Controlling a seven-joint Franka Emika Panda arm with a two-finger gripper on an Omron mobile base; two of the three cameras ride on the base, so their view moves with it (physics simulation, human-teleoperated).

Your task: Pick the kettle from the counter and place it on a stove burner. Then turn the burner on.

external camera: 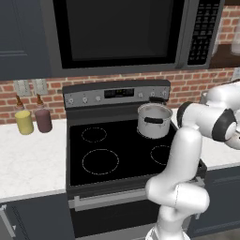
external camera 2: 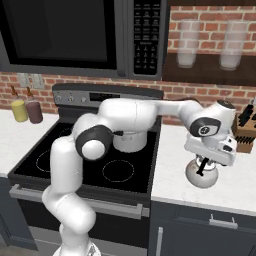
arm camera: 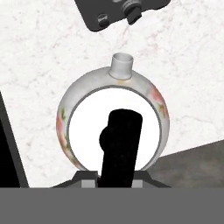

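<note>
While the kettle (external camera 2: 201, 174) sat on the counter (external camera 2: 235, 187), the pincer (external camera 2: 202, 164) was pinched narrowly on its black handle (arm camera: 120, 144).

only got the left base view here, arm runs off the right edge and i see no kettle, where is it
Observer: The kettle sits on the counter right of the stove, directly under the hand.
Operator: jaws on it or not
Observer: In the hand view the jaws look closed on its black handle, one on each side.
Operator: lifted or down
Observer: Down; in the right base view its base rests on the counter.
Operator: anything close by
Observer: A knife block stands behind it, to the right, apart from it.
</note>
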